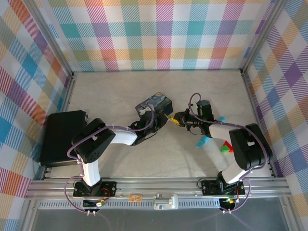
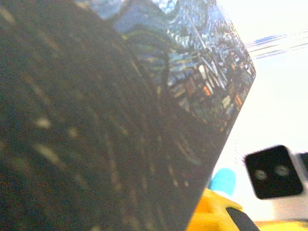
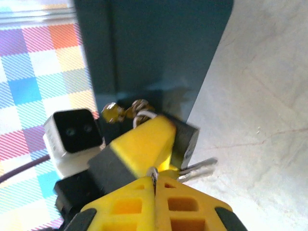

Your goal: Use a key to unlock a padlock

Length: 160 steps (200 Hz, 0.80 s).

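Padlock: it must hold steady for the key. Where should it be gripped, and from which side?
Probably by the padlock body, across its flat faces, from the left gripper side: the shackle sits at the tin edge, and the end facing the key should stay uncovered.
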### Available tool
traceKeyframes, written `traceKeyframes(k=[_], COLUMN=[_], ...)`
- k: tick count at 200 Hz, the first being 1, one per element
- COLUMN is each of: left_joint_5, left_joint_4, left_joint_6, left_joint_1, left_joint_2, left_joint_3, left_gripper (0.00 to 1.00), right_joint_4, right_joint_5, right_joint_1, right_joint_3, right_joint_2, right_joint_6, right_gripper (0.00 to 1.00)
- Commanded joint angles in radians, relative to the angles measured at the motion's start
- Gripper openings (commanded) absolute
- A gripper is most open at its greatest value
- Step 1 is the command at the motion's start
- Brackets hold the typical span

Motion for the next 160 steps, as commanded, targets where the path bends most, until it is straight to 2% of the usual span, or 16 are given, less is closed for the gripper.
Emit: traceKeyframes(k=[1, 30, 68, 77, 127, 160], left_joint_5=[-0.066, -0.085, -0.055, -0.051, -0.027, 0.01], left_joint_4=[-0.063, -0.09, -0.132, -0.135, -0.118, -0.162], left_joint_6=[0.046, 0.093, 0.162, 0.165, 0.155, 0.147], left_joint_1=[-0.008, 0.008, 0.014, 0.015, 0.044, 0.062], left_joint_2=[0.006, 0.025, 0.066, 0.073, 0.048, -0.065], left_joint_3=[0.015, 0.007, 0.029, 0.03, -0.015, -0.064], left_gripper=[0.0, 0.0, 0.01, 0.04, 0.37, 0.45], right_joint_4=[-0.116, -0.198, -0.272, -0.286, -0.341, -0.366], right_joint_5=[0.0, 0.02, 0.061, 0.076, 0.122, 0.137], right_joint_1=[0.005, -0.009, -0.016, -0.016, -0.015, -0.013], right_joint_3=[0.014, 0.012, 0.011, 0.013, 0.024, 0.041], right_joint_2=[-0.067, -0.09, -0.103, -0.107, -0.138, -0.145], right_joint_6=[-0.12, -0.181, -0.245, -0.258, -0.306, -0.329], right_gripper=[0.0, 0.0, 0.0, 0.0, 0.0, 0.0])
